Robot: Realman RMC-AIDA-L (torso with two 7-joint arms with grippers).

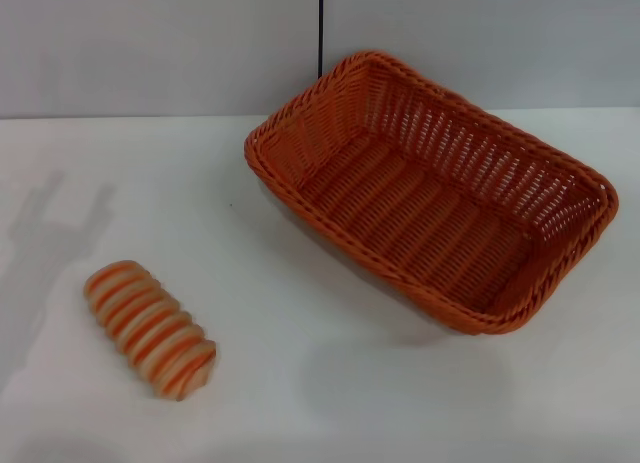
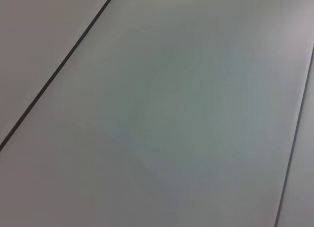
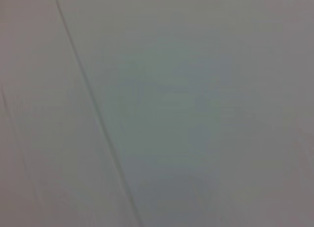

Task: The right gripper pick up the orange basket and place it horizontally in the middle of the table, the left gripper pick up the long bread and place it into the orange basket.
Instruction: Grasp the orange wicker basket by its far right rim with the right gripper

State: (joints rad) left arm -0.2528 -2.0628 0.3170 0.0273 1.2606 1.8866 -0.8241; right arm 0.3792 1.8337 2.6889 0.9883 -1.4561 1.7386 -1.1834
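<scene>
The orange basket (image 1: 432, 188) sits on the white table (image 1: 330, 383), toward the far right side, turned at a slant so its long sides run diagonally from far left to near right. Its woven floor and slatted walls are bare inside; nothing lies in it. The long bread (image 1: 150, 328), ridged with cream and orange stripes, lies flat on the table's near left, well apart from the basket and also angled. No writing shows on either. Neither the left gripper nor the right gripper appears in any view, so their fingers cannot be judged; both wrist views show only plain grey panels crossed by thin dark seams.
</scene>
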